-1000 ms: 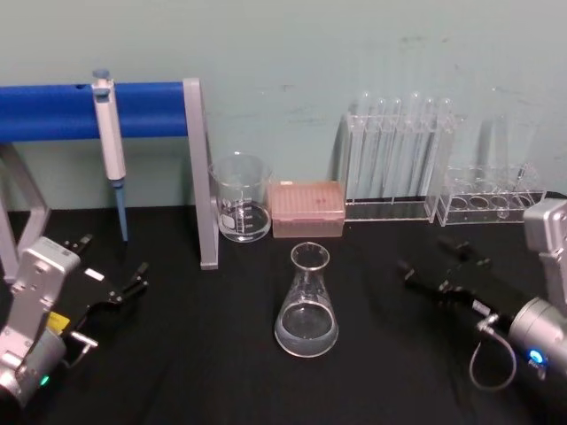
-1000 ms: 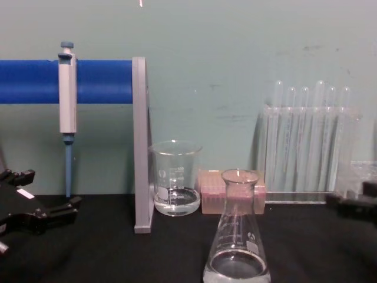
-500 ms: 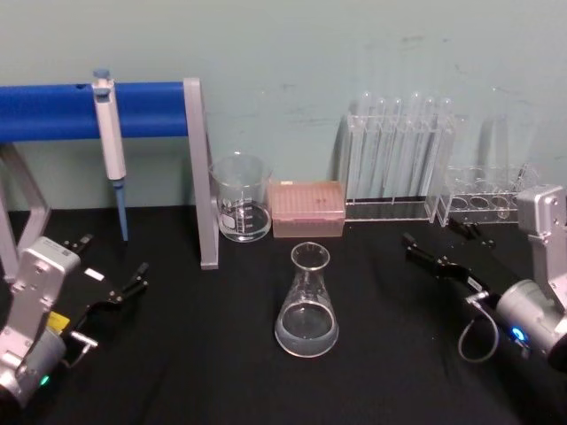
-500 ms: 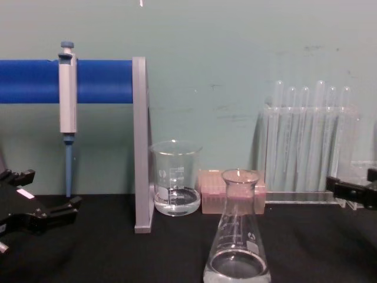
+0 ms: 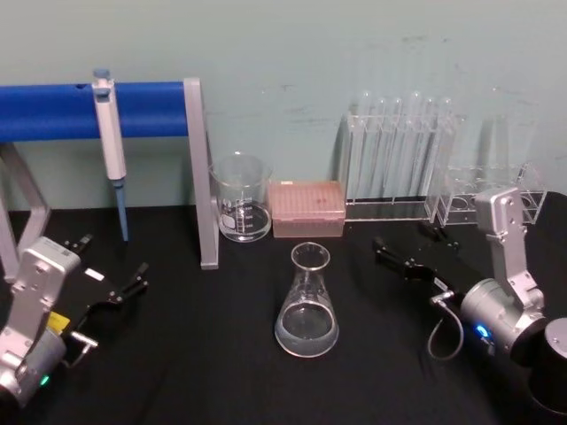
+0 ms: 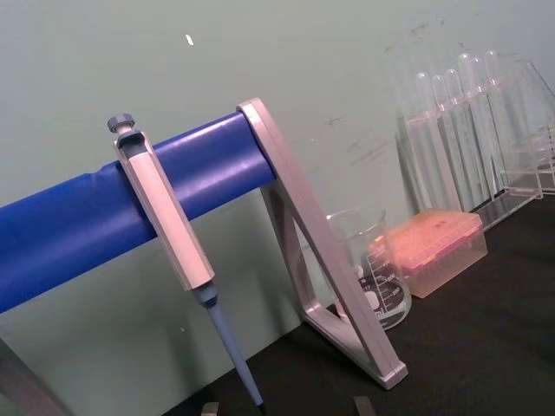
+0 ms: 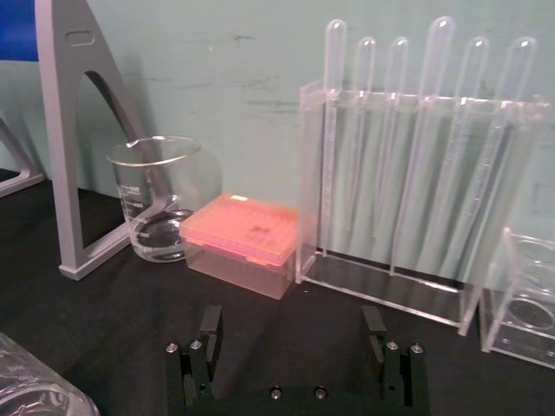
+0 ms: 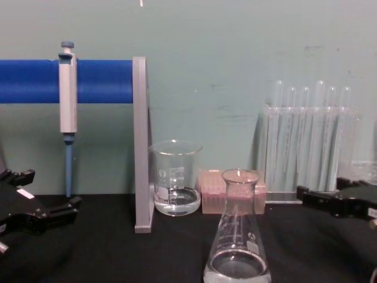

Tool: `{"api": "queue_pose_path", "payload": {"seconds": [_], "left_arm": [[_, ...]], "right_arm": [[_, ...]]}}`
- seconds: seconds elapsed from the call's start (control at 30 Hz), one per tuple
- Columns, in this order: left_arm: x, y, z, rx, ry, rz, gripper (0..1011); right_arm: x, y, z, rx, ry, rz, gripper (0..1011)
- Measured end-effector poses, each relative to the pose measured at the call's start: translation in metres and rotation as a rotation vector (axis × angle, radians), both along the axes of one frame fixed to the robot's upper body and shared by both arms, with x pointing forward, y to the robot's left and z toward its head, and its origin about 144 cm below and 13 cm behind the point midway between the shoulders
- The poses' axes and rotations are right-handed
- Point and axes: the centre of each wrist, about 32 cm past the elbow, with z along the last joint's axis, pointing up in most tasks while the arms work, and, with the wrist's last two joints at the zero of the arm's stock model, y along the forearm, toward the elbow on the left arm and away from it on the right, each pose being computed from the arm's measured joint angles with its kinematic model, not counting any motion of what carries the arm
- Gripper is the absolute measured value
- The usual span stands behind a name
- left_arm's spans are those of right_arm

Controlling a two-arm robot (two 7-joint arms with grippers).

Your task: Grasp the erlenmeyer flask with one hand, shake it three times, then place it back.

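Right gripper hangs low over the black table, its two black fingers spread apart with nothing between them, pointing past the erlenmeyer flask from the flask's right side and a little behind it. Fingers and glass are near each other but do not touch. From the wrist camera, the two fingertips stand wide apart.

The flask stands upright on its wide base near the middle of the table, with a little clear liquid at the bottom and its narrow neck open at the top.

Behind the flask, against the pale green wall, sit a straight-walled glass beaker and, just beside it, a pink tip box. Farther right stands a clear rack of test tubes. To the left, a pipette hangs from a blue bar on a grey stand.

Left gripper rests at the far left of the table, fingers parted and empty, well apart from the flask.
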Motion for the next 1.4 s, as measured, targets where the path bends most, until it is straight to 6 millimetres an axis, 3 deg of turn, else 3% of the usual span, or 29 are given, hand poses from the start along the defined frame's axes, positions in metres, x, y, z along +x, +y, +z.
{"api": "queue_pose_path", "payload": {"seconds": [1.4], "left_arm": [[0.0,0.0,0.0,0.0,0.0,0.0,1001]], "right_arm": [[0.0015,0.0024,-0.0005,-0.002,0.0,0.011,1000]]}}
